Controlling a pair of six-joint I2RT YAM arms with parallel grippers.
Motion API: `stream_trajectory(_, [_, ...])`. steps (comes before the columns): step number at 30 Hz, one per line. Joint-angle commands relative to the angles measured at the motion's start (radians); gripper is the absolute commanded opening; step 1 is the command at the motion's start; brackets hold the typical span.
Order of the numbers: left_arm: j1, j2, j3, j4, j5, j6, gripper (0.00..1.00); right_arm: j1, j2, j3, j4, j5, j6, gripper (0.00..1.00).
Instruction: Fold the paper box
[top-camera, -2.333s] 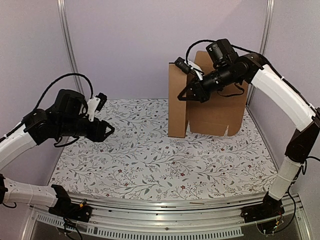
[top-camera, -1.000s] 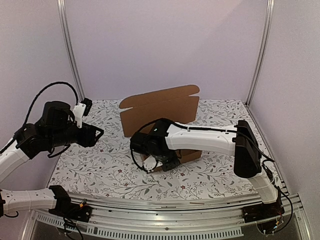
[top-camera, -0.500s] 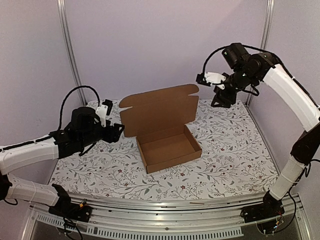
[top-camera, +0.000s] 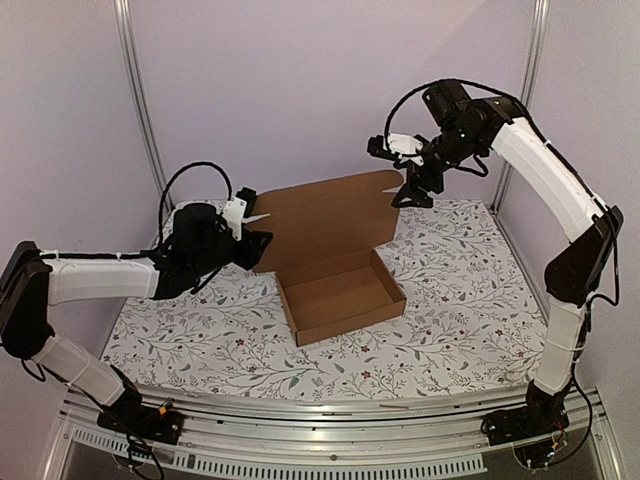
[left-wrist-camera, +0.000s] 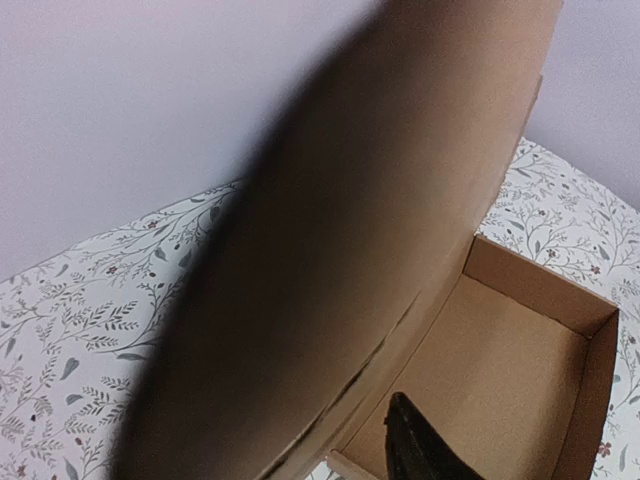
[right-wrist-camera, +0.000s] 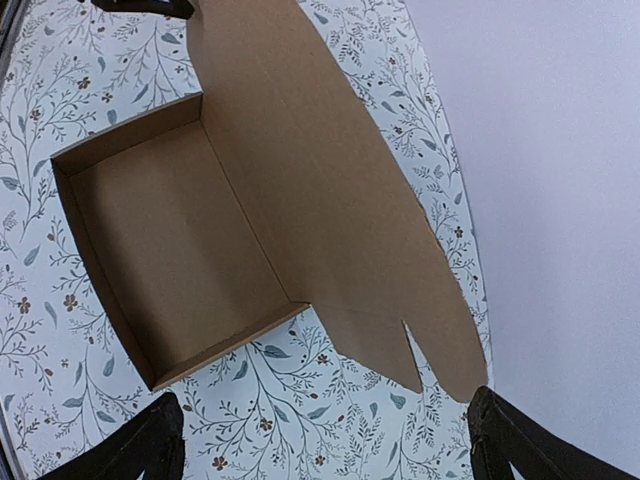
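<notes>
- Top external view: the paper box (top-camera: 340, 290) sits at the centre of the frame on the floral table (top-camera: 470, 330). Its shallow tray (top-camera: 345, 300) is formed and open, and its lid (top-camera: 320, 218) stands upright along the tray's back wall.
- At the lid's left edge, left of centre, is the left gripper (top-camera: 258, 245). The left wrist view shows one dark finger (left-wrist-camera: 415, 450) on the lid's inner side, with blurred cardboard filling most of the frame. I cannot tell whether the jaws pinch the lid or merely flank it.
- In the upper right the right gripper (top-camera: 408, 190) hangs at the lid's right edge, its fingers beside the notch just below the top corner. Its fingers (right-wrist-camera: 140, 455) show at the two bottom corners of the right wrist view, spread wide and holding nothing.
- Step in hand, as I judge it: bringing the lid forward and down over the tray.
- To do it well, move both ends of the lid together so it hinges cleanly along the back wall rather than twisting. Keep contact high on the panel, near its free edge.
- Steer the lid's tabs (right-wrist-camera: 445, 350) inside the tray walls, not over them.
- Light cardboard will likely slide on the table, so press downward more than forward.
</notes>
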Motion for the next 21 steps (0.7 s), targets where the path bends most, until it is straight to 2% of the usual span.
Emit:
stream_trajectory(1, [0.015,0.033,0.011,0.110,0.131,0.022,0.40,0.021,-0.037,-0.065,-0.044,-0.044,0.004,0.97])
stream_trajectory(8, [0.016,0.061,-0.023,0.219,0.367,0.026,0.15,0.022,-0.170,-0.154,-0.113,-0.039,-0.031,0.96])
stream_trajectory(12, [0.016,0.097,0.037,0.187,0.528,0.039,0.07,0.045,-0.210,-0.182,-0.102,0.013,-0.092,0.95])
stream_trajectory(17, [0.016,0.091,0.086,0.140,0.673,0.051,0.01,0.071,-0.240,-0.139,-0.105,0.022,-0.098,0.95])
stream_trajectory(21, [0.016,0.076,0.088,0.140,0.746,0.051,0.00,0.137,-0.247,-0.150,-0.103,0.143,-0.166,0.96])
